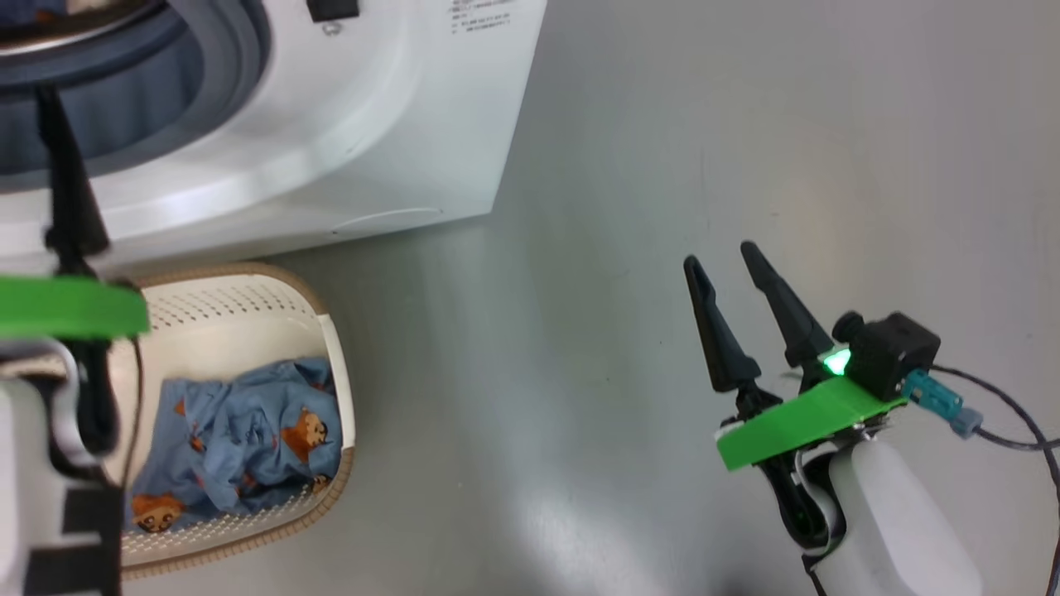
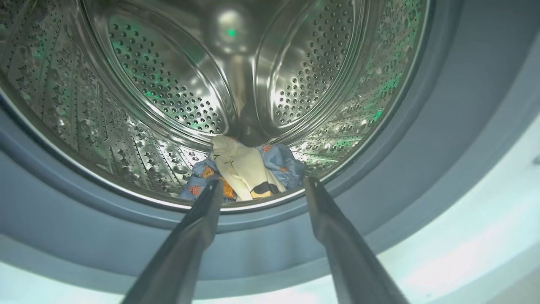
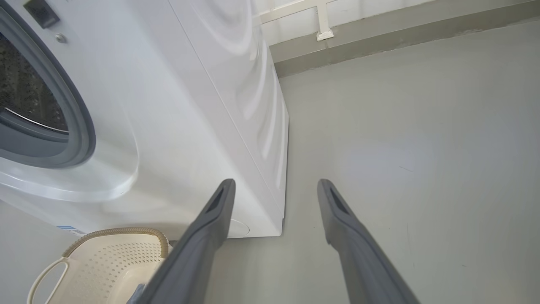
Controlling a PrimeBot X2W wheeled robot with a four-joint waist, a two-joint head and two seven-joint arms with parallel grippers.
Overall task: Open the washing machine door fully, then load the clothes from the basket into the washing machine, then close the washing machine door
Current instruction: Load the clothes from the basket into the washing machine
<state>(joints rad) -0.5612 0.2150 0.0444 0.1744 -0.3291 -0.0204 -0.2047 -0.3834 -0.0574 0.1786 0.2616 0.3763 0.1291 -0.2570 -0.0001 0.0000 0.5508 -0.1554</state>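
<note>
The white washing machine (image 1: 348, 124) stands at the upper left, its round opening uncovered; the washing machine door is out of view. My left gripper (image 2: 263, 182) is open at the grey-blue seal (image 2: 422, 147), pointing into the steel drum (image 2: 168, 84), with nothing between its fingers. Just beyond its tips, on the drum floor, lie clothes (image 2: 244, 169): a cream piece over blue bear-print fabric. One left finger (image 1: 70, 190) rises to the seal. The basket (image 1: 240, 319) sits before the machine with blue bear-print clothes (image 1: 240, 430) inside. My right gripper (image 1: 720, 257) hangs open and empty over the floor, right of the machine.
Grey floor (image 1: 621, 372) spreads to the right of the machine and basket. The machine's side panel (image 3: 236, 84) runs back to a wall base with a white frame (image 3: 320, 21). The basket's handle (image 3: 42, 274) faces my right wrist. A cable (image 1: 994, 414) trails from the right wrist.
</note>
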